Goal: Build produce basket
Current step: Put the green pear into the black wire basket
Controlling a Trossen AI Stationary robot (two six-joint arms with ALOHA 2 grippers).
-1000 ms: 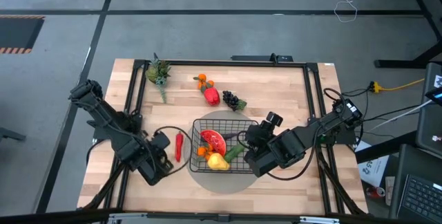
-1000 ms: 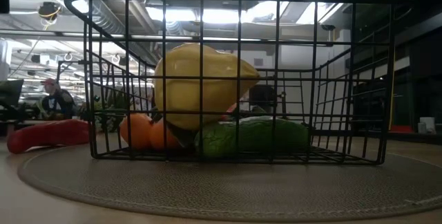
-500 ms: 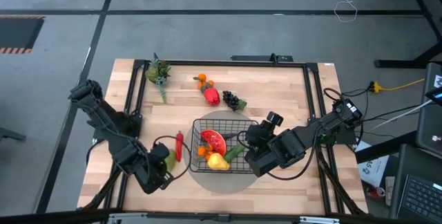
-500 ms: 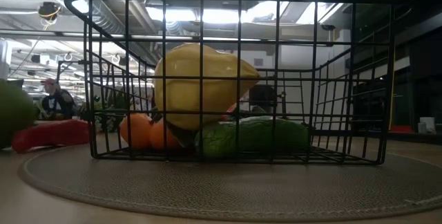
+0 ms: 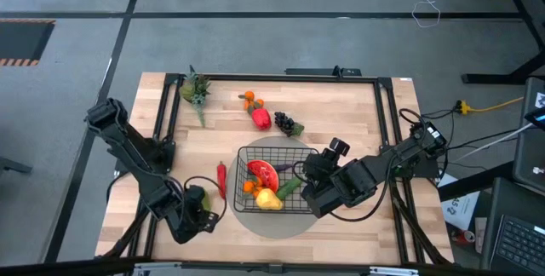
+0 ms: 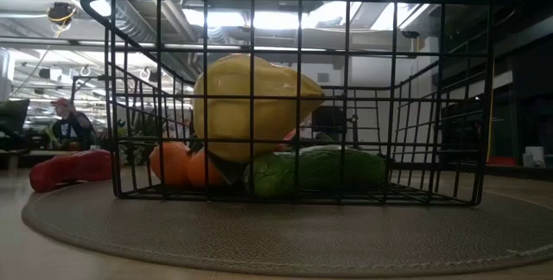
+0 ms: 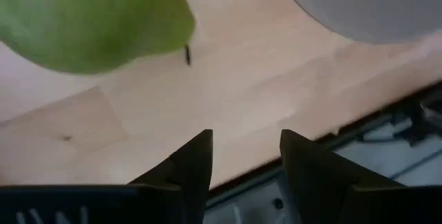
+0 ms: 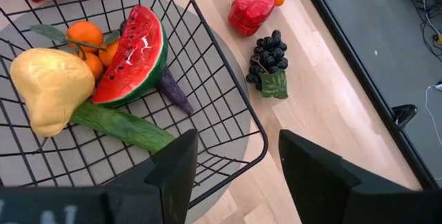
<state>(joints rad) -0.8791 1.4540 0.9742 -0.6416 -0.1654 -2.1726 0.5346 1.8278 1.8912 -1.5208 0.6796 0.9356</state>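
The black wire basket stands on a round grey mat. It holds a watermelon slice, a yellow fruit, oranges, a cucumber and an eggplant. My left gripper is open near the table's near-left edge, with nothing between its fingers. A green fruit lies on the wood just beyond them. My right gripper hovers open over the basket's right side. A red chili lies left of the basket.
At the far side of the table lie a red pepper, dark grapes, small oranges and a leafy sprig. The table's near edge runs close to my left gripper. People show in the room behind.
My left gripper has gone toward the table's near edge. The green fruit showed at the left edge of the low view half a second ago and has gone out of that view.
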